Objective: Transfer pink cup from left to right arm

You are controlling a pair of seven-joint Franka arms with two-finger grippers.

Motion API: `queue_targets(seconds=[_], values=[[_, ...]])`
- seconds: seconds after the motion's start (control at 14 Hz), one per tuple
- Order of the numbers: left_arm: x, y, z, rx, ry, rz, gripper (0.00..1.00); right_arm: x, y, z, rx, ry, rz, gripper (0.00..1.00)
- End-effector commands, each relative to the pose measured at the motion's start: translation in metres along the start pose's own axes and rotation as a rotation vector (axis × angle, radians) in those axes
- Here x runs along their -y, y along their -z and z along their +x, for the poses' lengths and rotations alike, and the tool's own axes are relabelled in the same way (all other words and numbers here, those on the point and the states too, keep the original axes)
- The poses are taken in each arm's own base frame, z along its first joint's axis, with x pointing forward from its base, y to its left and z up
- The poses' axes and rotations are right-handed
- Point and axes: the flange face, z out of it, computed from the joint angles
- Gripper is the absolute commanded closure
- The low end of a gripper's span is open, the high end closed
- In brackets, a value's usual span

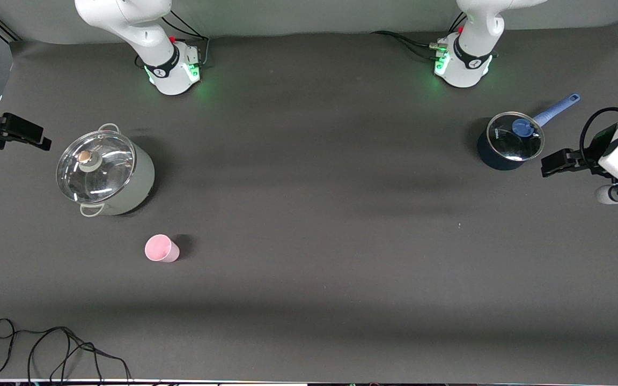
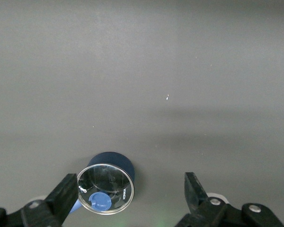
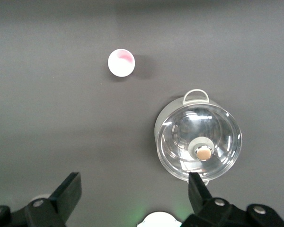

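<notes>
Dark grey matting covers the table, and the pink cup [image 1: 161, 249] stands upright on it at lower left of the front view, near the lidded grey pot [image 1: 104, 172]. That is the right arm's end, so the cup fits either stage of the handover. Both claws hang high with fingers apart: right gripper [image 3: 132, 194] beside the pot, left gripper [image 2: 131, 195] beside the blue saucepan [image 1: 508, 141]. Any grasp should pinch the cup's wall squarely.

Matt tabletop [image 1: 309, 214], glossy glass lids [image 1: 96, 167]

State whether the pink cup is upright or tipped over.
Upright: the pink cup stands on the table, open mouth up; the right wrist view shows its round rim.
</notes>
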Motion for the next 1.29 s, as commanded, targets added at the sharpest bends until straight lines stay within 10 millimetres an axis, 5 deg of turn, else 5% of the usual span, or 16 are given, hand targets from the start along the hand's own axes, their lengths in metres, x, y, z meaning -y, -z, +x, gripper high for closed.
queue_targets(seconds=[0.0, 0.29, 1.21], values=[[0.0, 0.005, -0.008, -0.017, -0.018, -0.012, 0.0, 0.002, -0.036, 0.007, -0.047, 0.025, -0.01, 0.0], [0.0, 0.001, -0.007, -0.01, -0.048, -0.049, 0.0, 0.024, -0.044, 0.006, -0.101, 0.069, -0.006, 0.0], [-0.004, 0.017, -0.016, -0.027, -0.052, -0.041, 0.0, 0.01, -0.044, 0.008, -0.102, 0.051, -0.009, 0.0]])
